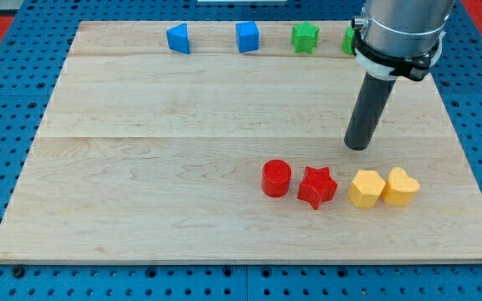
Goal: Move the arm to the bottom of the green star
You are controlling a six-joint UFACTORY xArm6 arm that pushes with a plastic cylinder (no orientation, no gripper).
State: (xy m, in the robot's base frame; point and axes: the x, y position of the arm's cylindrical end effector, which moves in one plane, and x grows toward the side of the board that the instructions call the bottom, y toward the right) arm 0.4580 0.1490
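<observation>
Rod standing upright, my tip [357, 145] resting on the board [157, 159], sitting well below-right of the green star [305, 38], touching no block.

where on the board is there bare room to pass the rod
Free: the whole left half below the blue blocks, and the middle band between the green star and the red star. Crowded: the red-yellow row under my tip.
</observation>
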